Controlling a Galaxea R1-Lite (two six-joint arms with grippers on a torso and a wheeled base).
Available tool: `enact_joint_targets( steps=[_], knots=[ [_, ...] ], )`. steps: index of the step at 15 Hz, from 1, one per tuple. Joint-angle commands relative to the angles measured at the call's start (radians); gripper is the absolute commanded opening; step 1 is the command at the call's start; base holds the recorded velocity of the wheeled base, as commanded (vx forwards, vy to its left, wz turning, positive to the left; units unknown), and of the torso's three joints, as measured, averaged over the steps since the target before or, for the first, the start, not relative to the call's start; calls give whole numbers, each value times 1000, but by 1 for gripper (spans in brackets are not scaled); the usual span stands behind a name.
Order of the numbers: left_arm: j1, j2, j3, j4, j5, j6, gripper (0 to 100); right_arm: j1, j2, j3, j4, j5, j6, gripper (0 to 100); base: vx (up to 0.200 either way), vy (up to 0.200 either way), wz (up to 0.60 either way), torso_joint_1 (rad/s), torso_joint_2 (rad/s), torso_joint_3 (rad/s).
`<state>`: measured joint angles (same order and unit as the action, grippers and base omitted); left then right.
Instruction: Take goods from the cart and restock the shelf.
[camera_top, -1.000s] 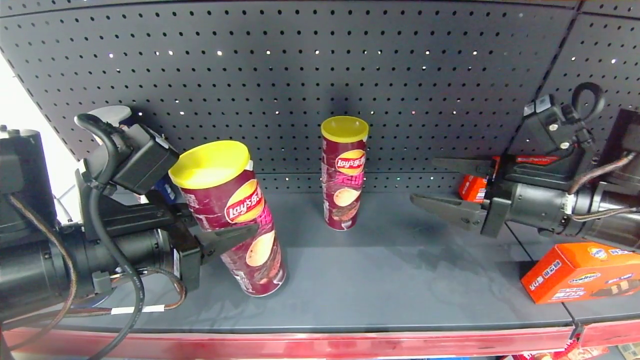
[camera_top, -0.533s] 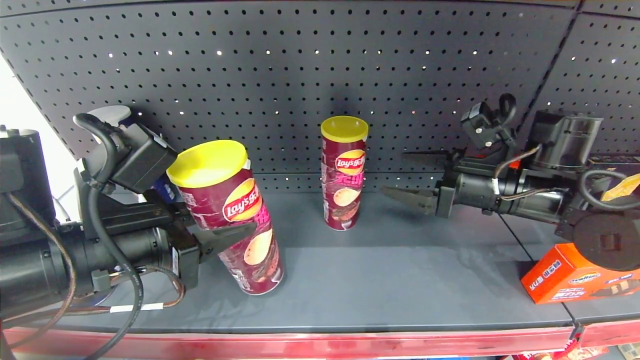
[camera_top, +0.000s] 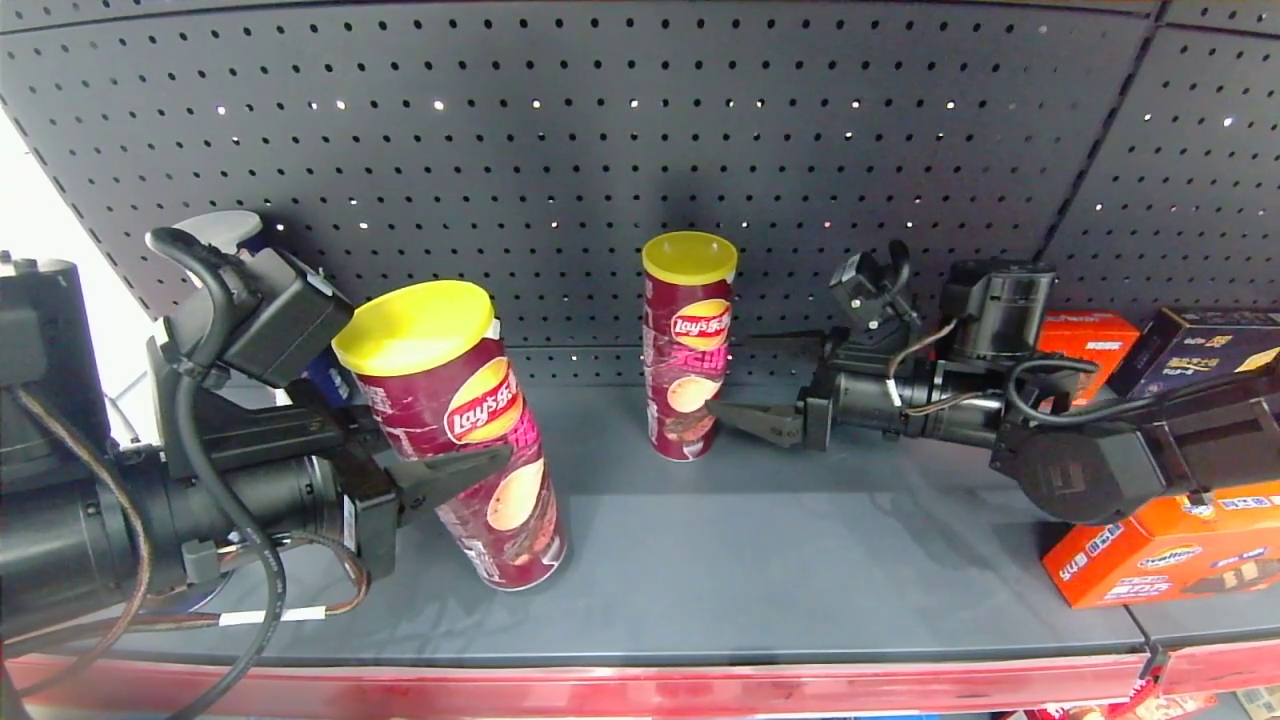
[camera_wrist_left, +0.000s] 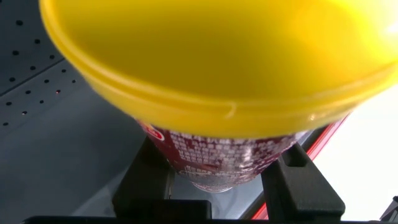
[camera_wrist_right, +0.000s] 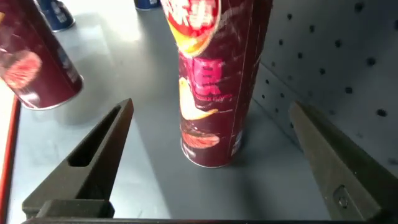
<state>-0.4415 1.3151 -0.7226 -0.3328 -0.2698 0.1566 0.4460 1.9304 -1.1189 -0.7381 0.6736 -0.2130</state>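
Observation:
A maroon chip can with a yellow lid (camera_top: 455, 420) leans tilted over the front left of the grey shelf (camera_top: 800, 560), its lower rim at the shelf surface. My left gripper (camera_top: 420, 445) is shut on its middle; the left wrist view shows the lid (camera_wrist_left: 217, 56) close up and the can body (camera_wrist_left: 217, 165) between the fingers (camera_wrist_left: 298, 190). A second, identical can (camera_top: 688, 345) stands upright near the back wall. My right gripper (camera_top: 755, 385) is open at its right side; in the right wrist view that can (camera_wrist_right: 217, 93) stands just beyond the spread fingertips (camera_wrist_right: 124, 112).
An orange box lies at the front right of the shelf, with another orange box (camera_top: 1085, 335) and a dark box (camera_top: 1205, 350) behind it. A dark pegboard (camera_top: 600, 150) closes the back. A red strip (camera_top: 600, 690) marks the front edge. Blue items (camera_wrist_right: 56, 15) stand far left.
My right arm has swung left along the shelf, bringing its open gripper up to the upright can. The left gripper and its tilted can have barely moved.

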Motion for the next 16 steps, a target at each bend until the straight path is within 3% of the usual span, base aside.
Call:
enact_joint_targets(
  steps=[1, 10, 15, 16],
  knots=[
    [0, 0, 0, 0, 0, 0, 0, 2, 45, -22, -1, 21, 0, 100, 0, 0, 0, 0, 0, 0],
    [1, 1, -1, 0, 0, 0, 0, 45, 186, -176, -1, 27, 4, 100, 0, 0, 0, 0, 0, 0],
    [0, 3, -1, 0, 0, 0, 0, 45, 213, -196, -3, 26, 9, 100, 0, 0, 0, 0, 0, 0],
    [0, 1, -1, 0, 0, 0, 0, 43, 226, -205, -9, 29, 9, 0, 0, 0, 0, 0, 0, 0]
  ],
)
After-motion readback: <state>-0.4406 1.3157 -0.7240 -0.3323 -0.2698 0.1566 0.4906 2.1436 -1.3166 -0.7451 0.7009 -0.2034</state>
